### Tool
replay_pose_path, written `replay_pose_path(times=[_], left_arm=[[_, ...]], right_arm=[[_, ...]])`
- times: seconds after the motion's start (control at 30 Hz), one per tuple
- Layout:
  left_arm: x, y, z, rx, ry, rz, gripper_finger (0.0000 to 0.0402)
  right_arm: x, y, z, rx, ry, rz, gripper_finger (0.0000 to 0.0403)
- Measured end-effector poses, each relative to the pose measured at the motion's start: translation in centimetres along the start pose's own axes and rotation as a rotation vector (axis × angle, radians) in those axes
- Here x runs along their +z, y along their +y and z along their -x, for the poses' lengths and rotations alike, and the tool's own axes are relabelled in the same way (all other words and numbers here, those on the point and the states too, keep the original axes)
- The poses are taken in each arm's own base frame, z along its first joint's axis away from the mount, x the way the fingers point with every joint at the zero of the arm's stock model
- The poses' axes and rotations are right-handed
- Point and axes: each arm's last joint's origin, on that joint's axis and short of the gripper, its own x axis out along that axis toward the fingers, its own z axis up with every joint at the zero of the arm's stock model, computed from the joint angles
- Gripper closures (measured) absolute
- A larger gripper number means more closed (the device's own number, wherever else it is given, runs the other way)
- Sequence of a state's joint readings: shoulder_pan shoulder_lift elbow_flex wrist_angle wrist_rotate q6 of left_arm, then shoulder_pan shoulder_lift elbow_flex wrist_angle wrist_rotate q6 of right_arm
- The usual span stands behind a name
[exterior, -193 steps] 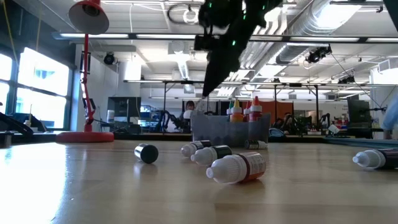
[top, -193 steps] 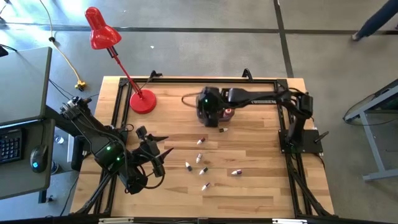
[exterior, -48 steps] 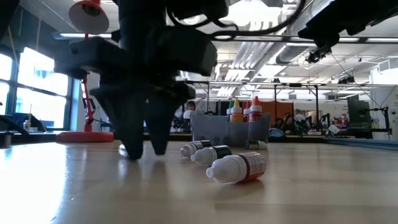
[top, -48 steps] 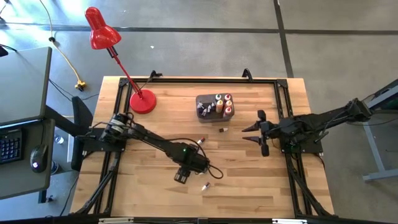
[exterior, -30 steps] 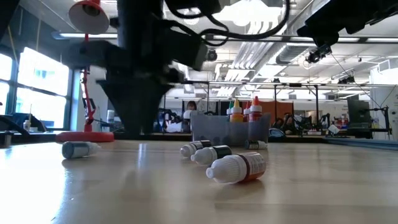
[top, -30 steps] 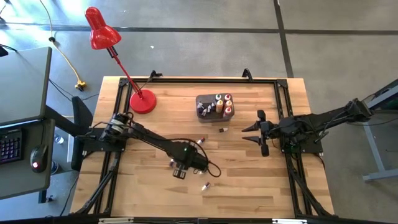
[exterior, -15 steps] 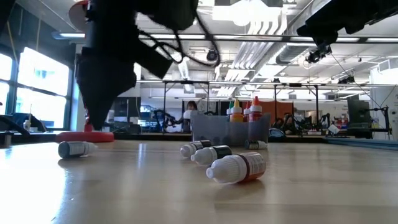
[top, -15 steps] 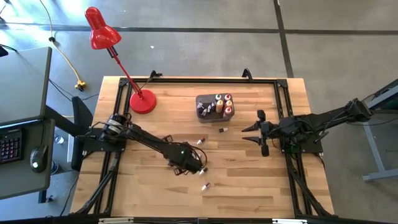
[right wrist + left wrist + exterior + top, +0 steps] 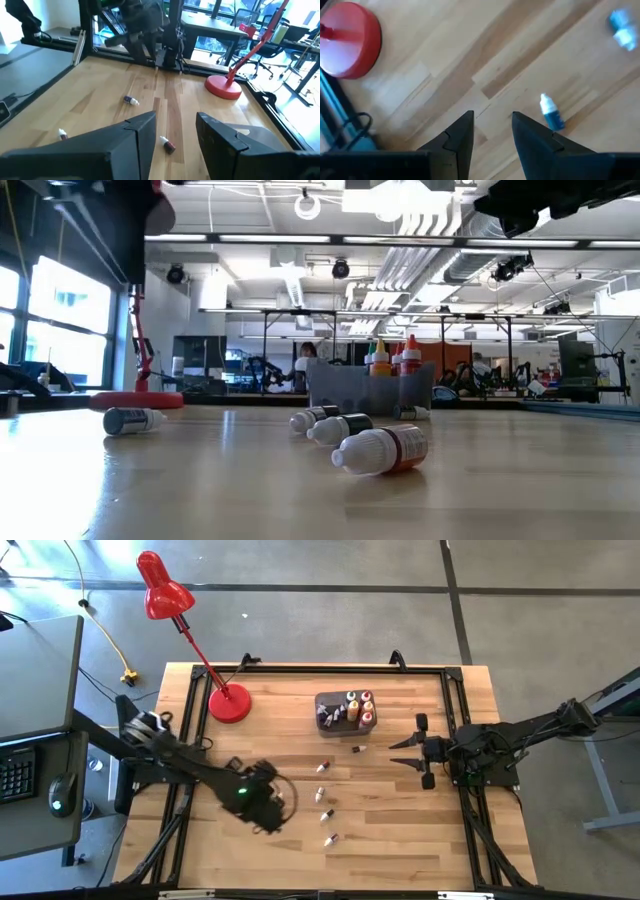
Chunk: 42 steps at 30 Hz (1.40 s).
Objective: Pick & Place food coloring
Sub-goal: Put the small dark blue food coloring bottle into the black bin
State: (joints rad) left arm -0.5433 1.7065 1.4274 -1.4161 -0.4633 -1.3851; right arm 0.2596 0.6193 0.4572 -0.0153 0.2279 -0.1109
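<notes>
The left arm reaches low across the table's near-left part, its left gripper [image 9: 268,812] pointing toward the loose bottles and blurred from above. Its wrist camera shows the two dark fingers [image 9: 461,132] spread with only bare wood between them, nothing held. Just off one fingertip lies a blue food coloring bottle [image 9: 551,113] with a white cap, with a second, paler bottle [image 9: 621,28] farther off. The lamp base [image 9: 349,39] sits well off to the other side.

The right arm lies folded in from the right edge, the right gripper [image 9: 420,752] hovering with its fingers apart and empty. A small dark bottle [image 9: 356,750] lies a little beyond its tips.

From above, five loose bottles [image 9: 324,793] lie scattered between the two grippers, and the grey tub [image 9: 344,712] behind them already holds several upright ones. Only the table-level camera shows their pointed caps [image 9: 410,344] standing up over the tub's rim. It also catches the nearest bottle [image 9: 381,449] lying on its side, showing a red band.
</notes>
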Motion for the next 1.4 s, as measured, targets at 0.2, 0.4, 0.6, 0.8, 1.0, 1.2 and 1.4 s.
replay_pose_path(times=[0.2,0.4,0.6,0.8,1.0,1.2,1.4], left_arm=[[-3.3,1.1,-0.9,-0.112,-0.040,0.182,0.0273],[-5.0,0.0,-3.5,-0.224,0.157,0.218,0.0273],[-6.1,-0.4,-6.4,-0.304,0.039,0.238,0.0273],[-5.4,-0.3,-7.6,-0.303,-0.017,0.265,0.0273],[-4.0,-0.8,-8.0,-0.360,-0.028,0.154,0.0273],[-2.6,-0.5,-8.7,-0.363,0.007,0.151,0.0273],[-2.3,-0.7,-8.7,-0.398,0.044,0.163,0.0272]], right_arm=[[0.0,-0.2,0.0,-0.012,-0.001,-0.001,0.0269],[0.0,-0.5,0.0,-0.035,-0.005,-0.005,0.0269],[0.0,-0.7,0.0,-0.051,-0.003,-0.008,0.0269],[0.0,-0.8,0.0,-0.056,-0.003,-0.009,0.0269],[0.0,-0.8,0.0,-0.055,-0.003,-0.009,0.0269],[0.0,-0.8,0.0,-0.055,-0.003,-0.008,0.0269],[0.0,-0.8,0.0,-0.055,-0.002,0.018,0.0269]])
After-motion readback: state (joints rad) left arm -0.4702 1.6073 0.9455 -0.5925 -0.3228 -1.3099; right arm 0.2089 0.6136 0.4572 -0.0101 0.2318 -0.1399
